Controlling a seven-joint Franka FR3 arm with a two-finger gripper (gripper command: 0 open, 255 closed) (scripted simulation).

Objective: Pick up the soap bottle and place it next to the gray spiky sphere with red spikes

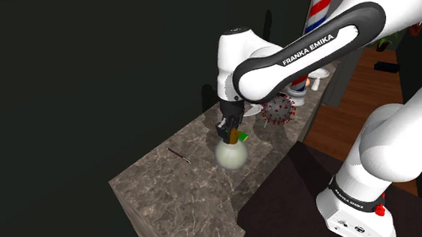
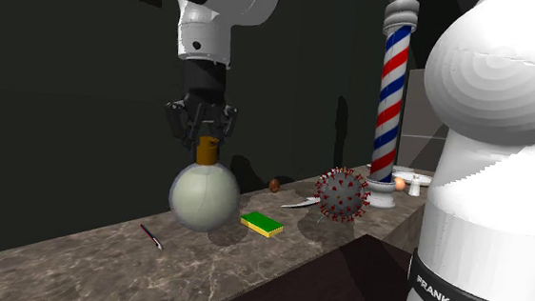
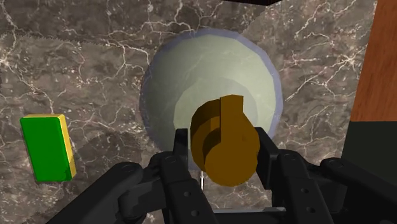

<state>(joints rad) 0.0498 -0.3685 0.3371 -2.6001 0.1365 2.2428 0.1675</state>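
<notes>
Under the pincer [image 2: 205, 141] bulges a pale soap bottle [image 2: 204, 196].

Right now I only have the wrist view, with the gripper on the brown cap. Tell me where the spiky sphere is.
Observer: The gray spiky sphere with red spikes sits on the marble counter, off to the second exterior view's right of the soap bottle.
Operator: Report anything lying on the way there.
Observer: The green sponge lies flat on the counter roughly between the bottle and the sphere, closer to the bottle and touching neither.
</notes>
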